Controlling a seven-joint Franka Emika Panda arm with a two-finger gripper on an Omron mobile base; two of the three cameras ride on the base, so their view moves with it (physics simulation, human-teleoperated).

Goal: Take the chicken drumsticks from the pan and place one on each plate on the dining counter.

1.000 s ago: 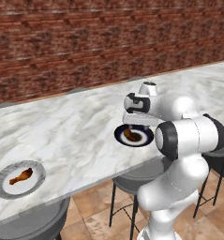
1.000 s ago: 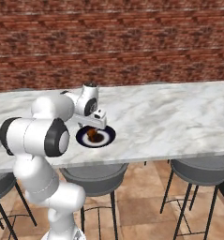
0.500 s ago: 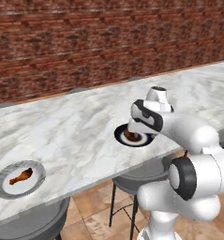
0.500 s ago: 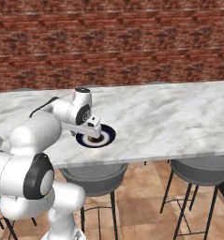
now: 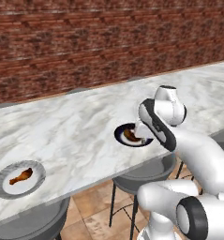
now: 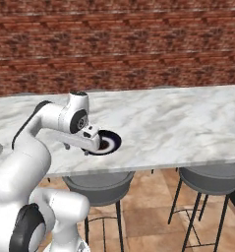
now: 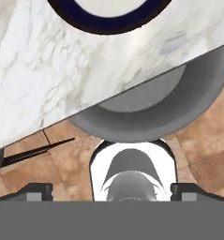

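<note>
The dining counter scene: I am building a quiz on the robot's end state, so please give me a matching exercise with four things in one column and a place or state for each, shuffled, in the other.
Things:
1. light grey plate
2. dark navy plate
3. gripper
4. stool

Places or states:
A. under the dining counter's near edge
B. at the counter's left end, holding a drumstick
C. jaws open, holding nothing
D. near the counter's middle, holding a drumstick, partly behind the arm

Pairs: 1-B, 2-D, 3-C, 4-A
</note>
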